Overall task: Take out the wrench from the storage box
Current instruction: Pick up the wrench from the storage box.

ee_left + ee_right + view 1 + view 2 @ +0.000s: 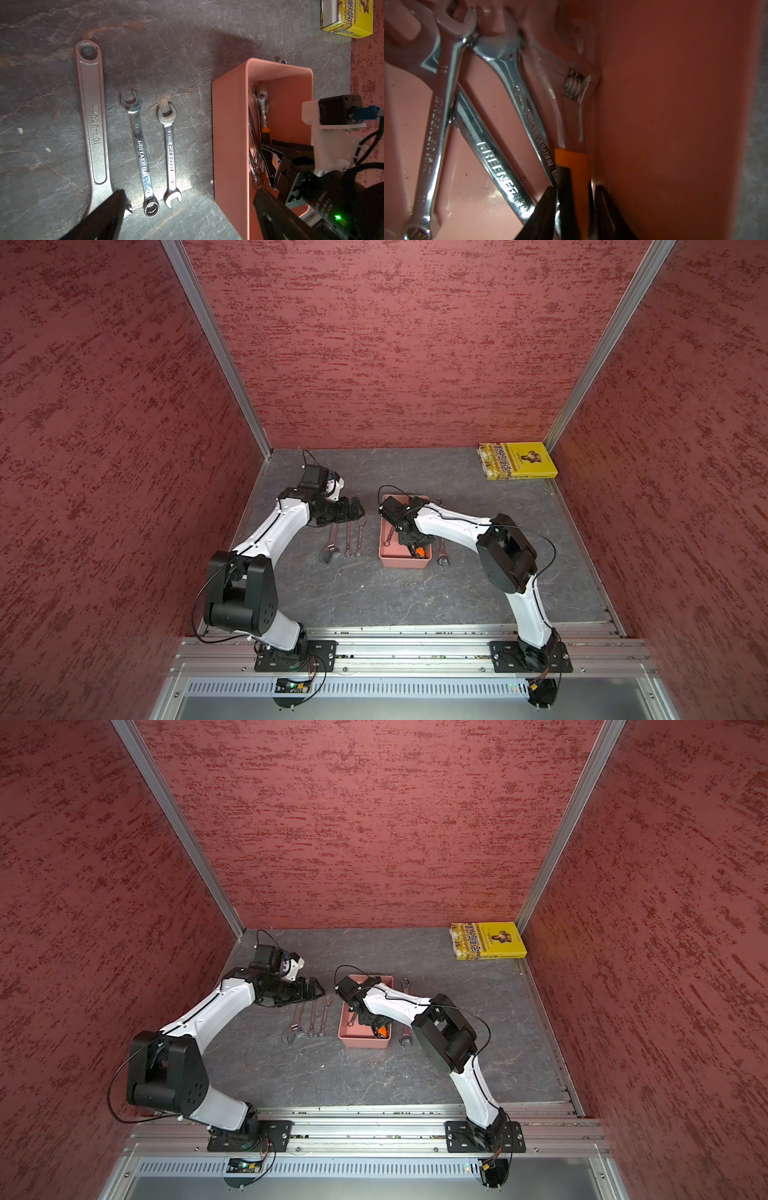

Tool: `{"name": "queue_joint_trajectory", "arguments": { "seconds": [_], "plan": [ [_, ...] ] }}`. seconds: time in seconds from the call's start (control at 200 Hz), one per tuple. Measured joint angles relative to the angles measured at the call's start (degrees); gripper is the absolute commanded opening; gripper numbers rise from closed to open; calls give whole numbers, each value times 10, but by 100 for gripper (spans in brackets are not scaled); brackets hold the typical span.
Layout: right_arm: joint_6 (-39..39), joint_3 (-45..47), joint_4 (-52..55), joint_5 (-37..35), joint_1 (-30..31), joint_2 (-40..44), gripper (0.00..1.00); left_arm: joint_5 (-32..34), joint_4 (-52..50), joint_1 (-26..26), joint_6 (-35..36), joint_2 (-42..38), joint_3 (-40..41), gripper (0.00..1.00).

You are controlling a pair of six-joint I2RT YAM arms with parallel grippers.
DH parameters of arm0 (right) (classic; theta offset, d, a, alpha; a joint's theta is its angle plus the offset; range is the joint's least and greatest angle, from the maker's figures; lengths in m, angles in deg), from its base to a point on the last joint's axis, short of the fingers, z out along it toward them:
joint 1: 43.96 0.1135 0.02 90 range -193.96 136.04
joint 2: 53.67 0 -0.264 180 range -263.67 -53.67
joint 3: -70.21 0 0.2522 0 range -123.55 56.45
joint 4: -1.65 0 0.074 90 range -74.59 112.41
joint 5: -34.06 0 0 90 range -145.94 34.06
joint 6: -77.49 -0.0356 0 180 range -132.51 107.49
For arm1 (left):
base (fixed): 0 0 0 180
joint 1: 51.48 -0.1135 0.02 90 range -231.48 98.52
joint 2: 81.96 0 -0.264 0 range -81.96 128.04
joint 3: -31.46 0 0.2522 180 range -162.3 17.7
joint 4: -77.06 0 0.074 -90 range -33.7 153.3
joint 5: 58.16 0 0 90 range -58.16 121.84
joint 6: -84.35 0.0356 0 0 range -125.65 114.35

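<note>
The salmon-pink storage box point(405, 562) point(363, 1042) stands mid-table. My right gripper point(411, 545) reaches down into it. In the right wrist view the gripper point(575, 188) is shut on the black-and-orange handle of an adjustable wrench point(572, 166) that lies along the box wall point(675, 104). Three chrome spanners point(500, 153) lie crossed beside it on the box floor. My left gripper point(359, 508) point(189, 214) hangs open and empty, left of the box, over the far ends of three wrenches on the table.
A large adjustable wrench point(91, 116) and two spanners point(141, 149) point(170, 153) lie side by side left of the box. Another spanner point(441, 551) lies along its right side. A yellow book point(517, 460) sits in the back right corner. Red walls enclose the table.
</note>
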Motion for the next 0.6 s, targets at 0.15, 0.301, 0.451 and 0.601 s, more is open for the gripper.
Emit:
{"name": "queue_joint_trajectory", "arguments": {
  "seconds": [0.15, 0.301, 0.451, 0.601],
  "plan": [
    [1, 3, -12, 13, -4, 0, 14, 0, 0, -1, 0, 0, 0, 100],
    [1, 3, -14, 18, -7, 1, 9, 0, 0, -3, 0, 0, 0, 100],
    [0, 3, -15, 22, -8, 3, 3, 0, 0, -3, 0, 0, 0, 100],
    [-2, 3, -15, 34, -10, 14, 0, 0, 0, -3, 0, 0, 0, 100]
  ]
}}
